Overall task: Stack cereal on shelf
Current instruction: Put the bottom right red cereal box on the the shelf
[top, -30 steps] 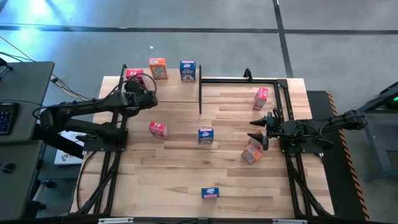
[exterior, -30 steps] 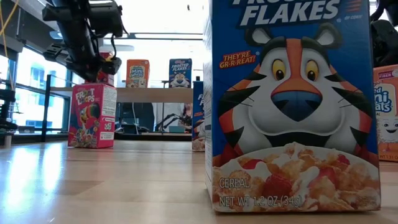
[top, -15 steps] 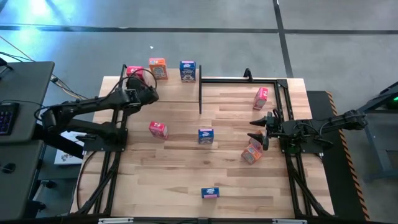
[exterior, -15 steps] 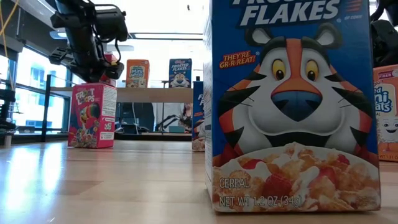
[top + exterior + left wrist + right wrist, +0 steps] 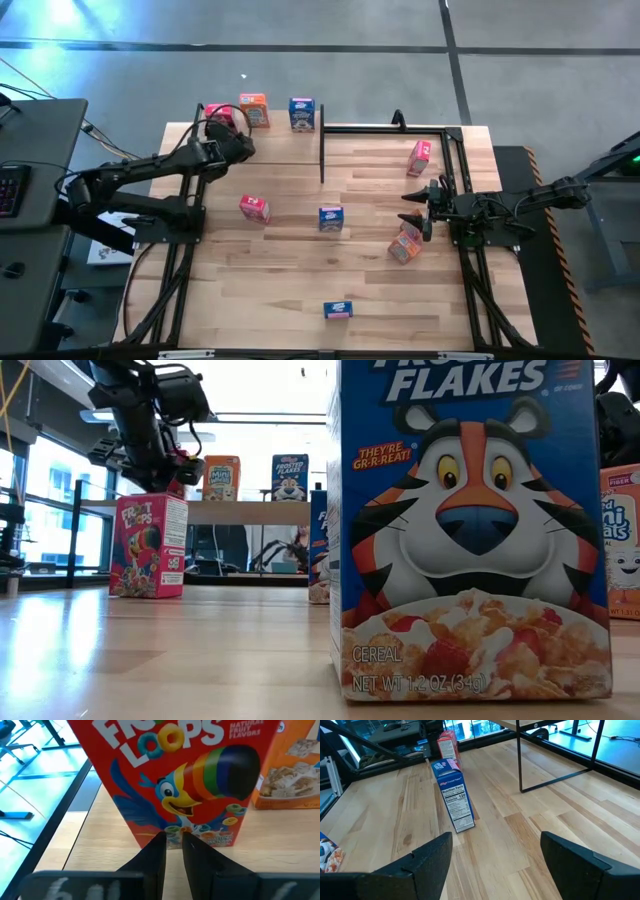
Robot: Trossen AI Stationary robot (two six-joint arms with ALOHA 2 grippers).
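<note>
On the shelf at the far left stand a pink-red cereal box, an orange one and a blue one, each on its base. My left gripper is shut. Its tips are at the foot of the pink-red box, with the orange box beside it. My right gripper waits open at the table's right, above an orange box. My left gripper's shut fingertips stand at the lower edge of the pink-red box's front face. They come slanting down from the near side. I cannot tell whether they touch it. The box stands upright on the shelf board.
More cereal boxes are on the table: pink-red, blue, pink-red and blue near the front edge, which fills the low view. A black shelf post rises mid-table.
My left gripper, still shut, has moved a little toward the table's far edge, closer to the pink-red box on the shelf.
</note>
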